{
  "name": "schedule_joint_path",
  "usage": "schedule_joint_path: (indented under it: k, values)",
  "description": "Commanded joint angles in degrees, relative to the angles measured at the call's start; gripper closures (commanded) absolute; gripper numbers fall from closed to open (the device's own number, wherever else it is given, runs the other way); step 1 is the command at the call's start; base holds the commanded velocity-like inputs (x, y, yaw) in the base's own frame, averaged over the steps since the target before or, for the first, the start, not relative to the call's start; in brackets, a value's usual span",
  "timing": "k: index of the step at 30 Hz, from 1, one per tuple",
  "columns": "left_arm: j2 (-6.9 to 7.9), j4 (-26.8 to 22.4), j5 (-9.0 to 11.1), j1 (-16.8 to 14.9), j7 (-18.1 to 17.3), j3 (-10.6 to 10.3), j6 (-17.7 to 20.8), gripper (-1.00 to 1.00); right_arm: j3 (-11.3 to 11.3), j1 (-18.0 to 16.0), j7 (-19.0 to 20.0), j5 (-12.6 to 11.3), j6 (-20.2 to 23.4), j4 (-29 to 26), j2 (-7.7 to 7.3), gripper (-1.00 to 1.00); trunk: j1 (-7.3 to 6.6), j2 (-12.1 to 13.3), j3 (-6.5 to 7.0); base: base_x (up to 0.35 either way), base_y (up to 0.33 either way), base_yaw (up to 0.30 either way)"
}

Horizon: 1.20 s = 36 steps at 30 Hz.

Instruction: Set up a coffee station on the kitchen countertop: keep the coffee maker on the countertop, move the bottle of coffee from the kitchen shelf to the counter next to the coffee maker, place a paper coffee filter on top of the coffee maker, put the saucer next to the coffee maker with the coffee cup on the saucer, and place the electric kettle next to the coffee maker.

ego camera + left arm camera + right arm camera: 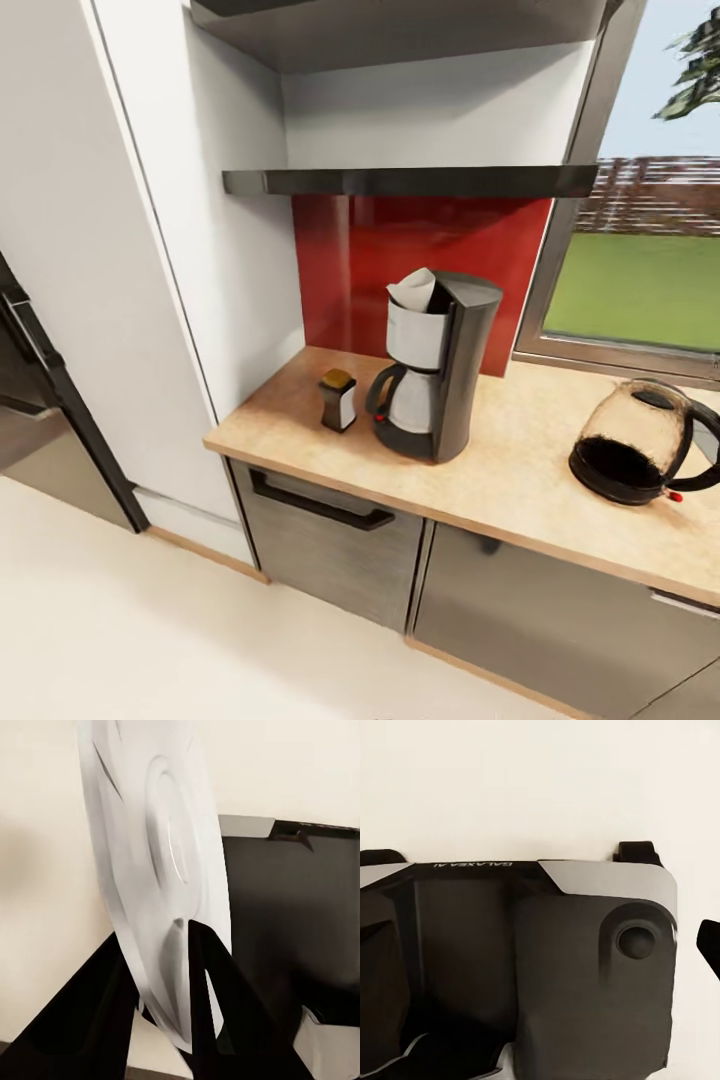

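Observation:
On the wooden countertop [520,480] stands the black coffee maker [445,370], with a white paper filter [415,290] poking out of its top. The small coffee bottle [338,400] with its tan lid sits just left of the maker. A glass electric kettle [640,440] rests farther right on the same counter. In the left wrist view, the white saucer [157,870] is held on edge, and my left gripper [159,931] is shut on its rim, one black finger [217,1020] on each face.
A dark shelf [400,181] hangs above the red backsplash. A tall white cabinet [150,250] flanks the counter's left, with a dark appliance [30,400] beyond it. A window [640,285] is at the right. My own base [547,967] shows over pale floor.

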Motion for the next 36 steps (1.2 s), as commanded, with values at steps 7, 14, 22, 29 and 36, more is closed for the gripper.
schedule_joint_path:
  k: [7,14,22,29,36]
  values:
    - [1.64,-1.94,-0.77,-1.26,-4.13,-0.01,0.57,1.00,0.48,-0.07,0.02,-0.51,0.13,0.07,0.14,-1.00,0.00,-0.05,-0.07,-0.010,0.047,-0.124]
    - [4.19,-9.77,-1.22,-7.07,-27.29,-0.21,1.39,1.00,0.48,-0.06,0.02,-0.51,0.08,0.08,0.17,-1.00,0.00,-0.05,-0.07,0.000,0.001,-0.004]
    - [6.79,-13.17,-1.42,-16.12,-47.32,-0.25,10.10,1.00,0.48,0.54,-0.06,-0.51,0.08,0.08,0.13,-1.00,0.00,-0.05,-0.07,0.000,0.000,0.000]
    - [6.23,-13.42,-6.88,-29.94,-57.80,-3.52,23.38,1.00,0.49,0.63,0.02,-0.72,0.01,-0.24,0.70,-1.00,0.00,-0.05,-0.07,0.000,0.000,0.000]
    - [0.64,-14.62,-7.18,-41.48,-61.17,-11.76,31.79,1.00,0.47,0.63,0.02,-0.62,-7.26,-0.10,0.61,-1.00,0.00,-0.05,-0.07,0.000,0.000,0.000]
